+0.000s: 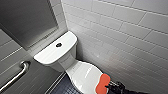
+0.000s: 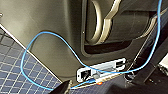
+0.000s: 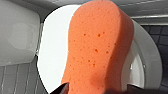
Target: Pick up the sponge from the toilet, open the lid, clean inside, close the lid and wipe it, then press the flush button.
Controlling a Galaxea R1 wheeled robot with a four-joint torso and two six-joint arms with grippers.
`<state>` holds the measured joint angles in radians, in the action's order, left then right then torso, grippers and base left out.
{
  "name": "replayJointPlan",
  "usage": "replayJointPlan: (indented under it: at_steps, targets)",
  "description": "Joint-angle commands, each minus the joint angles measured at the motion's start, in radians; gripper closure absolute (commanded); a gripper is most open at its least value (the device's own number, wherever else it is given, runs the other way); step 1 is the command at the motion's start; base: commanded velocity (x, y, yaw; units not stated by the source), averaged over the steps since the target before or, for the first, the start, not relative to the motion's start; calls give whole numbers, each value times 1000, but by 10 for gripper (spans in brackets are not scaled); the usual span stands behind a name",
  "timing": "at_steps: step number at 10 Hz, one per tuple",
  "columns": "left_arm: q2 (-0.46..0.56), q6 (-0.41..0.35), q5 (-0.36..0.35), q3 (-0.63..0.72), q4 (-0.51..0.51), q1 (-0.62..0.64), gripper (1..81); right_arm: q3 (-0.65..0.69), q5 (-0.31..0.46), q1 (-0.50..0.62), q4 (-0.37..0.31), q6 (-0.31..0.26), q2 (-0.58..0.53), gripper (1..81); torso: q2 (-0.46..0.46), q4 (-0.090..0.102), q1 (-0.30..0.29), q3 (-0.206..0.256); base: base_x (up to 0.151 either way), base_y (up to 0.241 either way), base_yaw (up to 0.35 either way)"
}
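head view: a white toilet (image 1: 65, 63) stands in a corner of pale tiled walls (image 1: 120, 32), on a dark tiled floor (image 1: 61, 88). the flat cistern top carries a dark round flush button (image 1: 58, 45). the lid (image 1: 82, 73) is down over the bowl. a metal grab bar (image 1: 15, 76) is fixed to the wall on the toilet's left side. the right tool (image 1: 110, 87) comes in from the lower right, open at one end of the sponge (image 1: 103, 82). the orange-red pad points away from the tool and lies over the front right edge of the lid; whether it touches the lid cannot be told.

right wrist view: the sponge (image 3: 97, 47), porous and wavy-edged, is seen lengthwise above the closed lid (image 3: 53, 50), with the cistern beyond.

left wrist view: a blue cable (image 2: 37, 37) loops over a dark panel of the robot, above the grid of floor tiles (image 2: 15, 75). the left tool (image 2: 63, 88) is open, but exactly how far cannot be told.
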<state>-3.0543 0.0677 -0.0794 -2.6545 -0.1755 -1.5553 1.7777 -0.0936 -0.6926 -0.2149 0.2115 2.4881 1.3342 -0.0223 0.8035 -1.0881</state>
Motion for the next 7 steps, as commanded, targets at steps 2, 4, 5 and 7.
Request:
replayJointPlan:
  at_steps: [2, 4, 5, 7]
  targets:
    - [-2, -2, 85, 5, 4, -47, 10, 29, 55, 110, -11, 6, 11, 10, 0, 0, 0, 0, 0, 0, 0]
    - [0, 0, 85, 5, 4, -47, 10, 45, 55, 109, -9, 6, 25, 10, 0, 0, 0, 0, 0, 0, 0]
    - [0, 0, 85, 5, 4, -47, 10, 46, 55, 107, -6, 5, 25, 10, 0, 0, 0, -94, 0, 0, 0]
    - [0, 0, 85, 5, 4, -47, 10, 41, 54, 113, 5, 3, 24, 10, 0, 0, 0, -23, 0, 0, 0]
